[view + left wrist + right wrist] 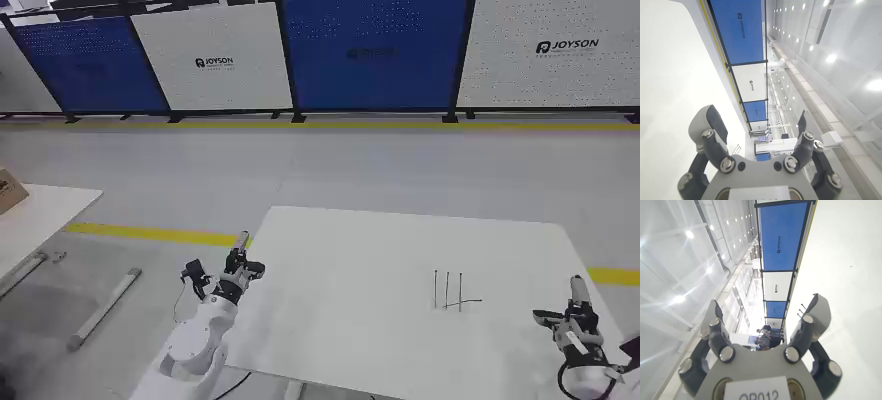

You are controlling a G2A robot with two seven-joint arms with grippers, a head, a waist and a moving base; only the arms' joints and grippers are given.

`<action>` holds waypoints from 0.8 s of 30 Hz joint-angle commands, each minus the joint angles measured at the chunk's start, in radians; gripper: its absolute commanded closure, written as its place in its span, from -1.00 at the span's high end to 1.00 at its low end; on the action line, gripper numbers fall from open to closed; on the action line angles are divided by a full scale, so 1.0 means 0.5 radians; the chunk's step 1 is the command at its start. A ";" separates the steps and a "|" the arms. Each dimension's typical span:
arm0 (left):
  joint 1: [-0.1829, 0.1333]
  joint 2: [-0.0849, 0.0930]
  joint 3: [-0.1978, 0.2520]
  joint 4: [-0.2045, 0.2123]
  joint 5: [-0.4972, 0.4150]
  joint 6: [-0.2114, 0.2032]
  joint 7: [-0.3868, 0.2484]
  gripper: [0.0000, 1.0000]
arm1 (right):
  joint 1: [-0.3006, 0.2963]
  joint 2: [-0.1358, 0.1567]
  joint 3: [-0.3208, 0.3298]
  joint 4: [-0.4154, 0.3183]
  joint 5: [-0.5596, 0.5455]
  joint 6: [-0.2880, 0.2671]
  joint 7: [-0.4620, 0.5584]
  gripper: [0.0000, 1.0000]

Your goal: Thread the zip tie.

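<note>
Zip ties [447,290]: four, thin and black; three laid parallel, plus a fourth tie [470,301] lying crosswise at their near ends. Claws: two, the left claw [759,117] and the right claw [765,299], each two-fingered with fingers spread. Desks: two, white; the main desk [350,280] and a side desk [45,210] carrying one cardboard box [8,190].

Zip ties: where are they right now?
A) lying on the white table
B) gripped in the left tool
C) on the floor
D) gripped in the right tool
A: the zip ties lie flat on the table, and the left tool and right tool are both open and empty.
</note>
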 commanded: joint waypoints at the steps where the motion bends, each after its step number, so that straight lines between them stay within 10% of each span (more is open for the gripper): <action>1: 0.000 0.000 0.000 0.000 0.000 0.000 0.000 1.00 | 0.000 0.000 0.000 0.000 0.000 0.000 0.000 0.57; 2: 0.000 0.000 0.000 0.000 0.000 0.000 0.000 1.00 | 0.000 0.000 0.000 0.000 0.000 0.000 0.000 1.00; 14: 0.000 0.000 0.000 0.000 0.000 0.000 0.000 1.00 | -0.037 0.085 0.271 0.083 -0.183 -0.109 1.180 1.00; 24: 0.000 0.000 0.000 0.000 0.000 0.000 0.000 1.00 | -0.029 0.086 0.282 0.088 -0.178 -0.086 1.185 1.00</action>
